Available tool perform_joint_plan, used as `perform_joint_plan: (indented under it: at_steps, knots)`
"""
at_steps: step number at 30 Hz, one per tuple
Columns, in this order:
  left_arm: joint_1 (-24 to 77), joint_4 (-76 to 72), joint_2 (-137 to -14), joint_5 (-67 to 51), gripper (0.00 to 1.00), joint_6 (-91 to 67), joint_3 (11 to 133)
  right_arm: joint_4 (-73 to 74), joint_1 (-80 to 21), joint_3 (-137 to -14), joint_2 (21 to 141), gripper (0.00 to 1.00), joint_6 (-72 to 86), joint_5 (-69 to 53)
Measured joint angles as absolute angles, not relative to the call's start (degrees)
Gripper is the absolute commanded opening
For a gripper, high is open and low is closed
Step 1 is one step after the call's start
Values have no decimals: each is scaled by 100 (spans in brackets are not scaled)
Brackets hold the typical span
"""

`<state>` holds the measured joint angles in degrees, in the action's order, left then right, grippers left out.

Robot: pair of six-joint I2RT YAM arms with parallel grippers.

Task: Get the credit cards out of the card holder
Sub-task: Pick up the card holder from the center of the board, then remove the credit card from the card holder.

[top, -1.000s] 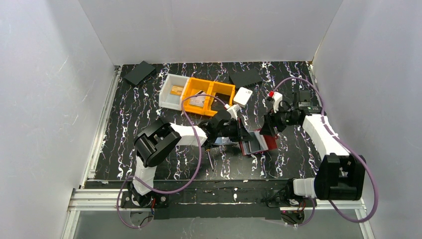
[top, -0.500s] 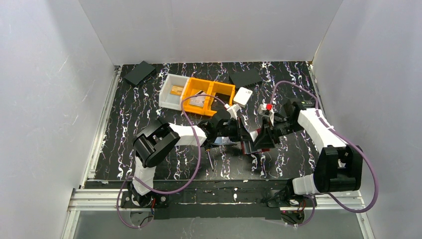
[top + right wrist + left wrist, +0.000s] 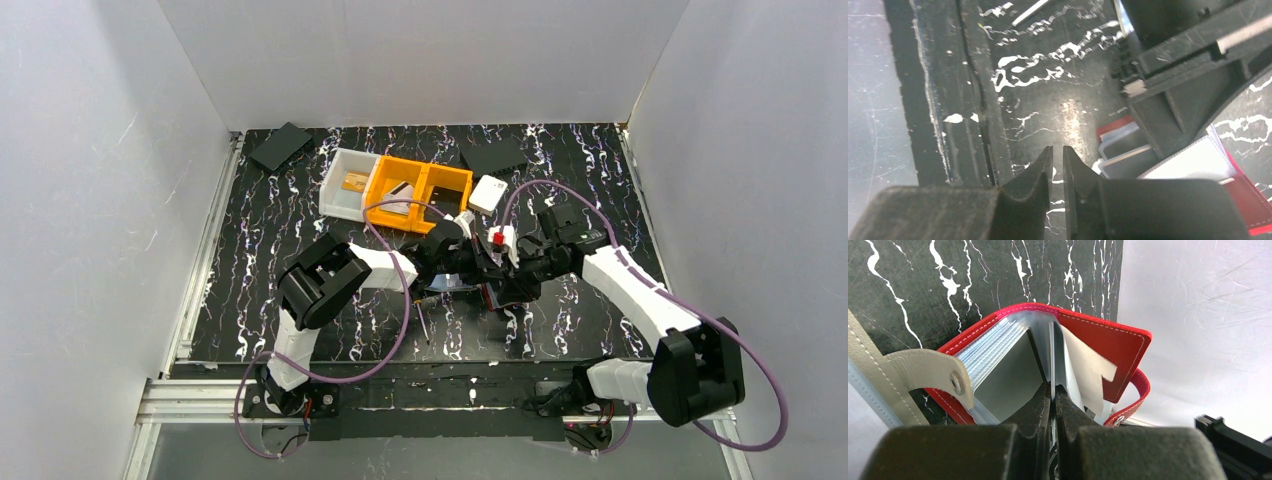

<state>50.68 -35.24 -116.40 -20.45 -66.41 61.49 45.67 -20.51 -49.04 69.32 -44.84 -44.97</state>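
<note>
Red holder point(image 3: 1108, 347) lies open at mid bench point(image 3: 250, 270), between both arms; cards point(image 3: 1008, 372), grey and whitish, sit in its clear sleeves; left hand point(image 3: 1053, 390) is closed on one sleeve; right hand point(image 3: 1058, 155), just beside, is almost closed with a thin gap, gripping nothing; orange bins point(image 3: 420, 190) stand behind.

**Counter** point(image 3: 270, 250): black with white marbled veining. **Card holder** point(image 3: 1108, 340): red cover, pale stitching, clear sleeves over a grey credit card point(image 3: 1008, 375). Upper centre: white bin point(image 3: 338, 207), orange bin point(image 3: 447, 198). **Cables** point(image 3: 407, 315): purple.
</note>
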Motion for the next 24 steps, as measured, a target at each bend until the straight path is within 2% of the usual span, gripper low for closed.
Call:
perform_joint_plan:
  at_steps: [6, 13, 24]
  knots:
    - [5068, -3555, -11640, -2038, 0, -6670, 6149, 4160, -2130, -4904, 7393, 21, -4060, -3736]
    - [5057, -3557, -11638, -2040, 0, -6661, 6147, 3844, -2141, -4904, 7411, 26, -3697, -3140]
    - [4998, -3594, -11548, -2036, 0, -6576, 5983, 3457, -2126, -4901, 7564, 27, -3183, -2279]
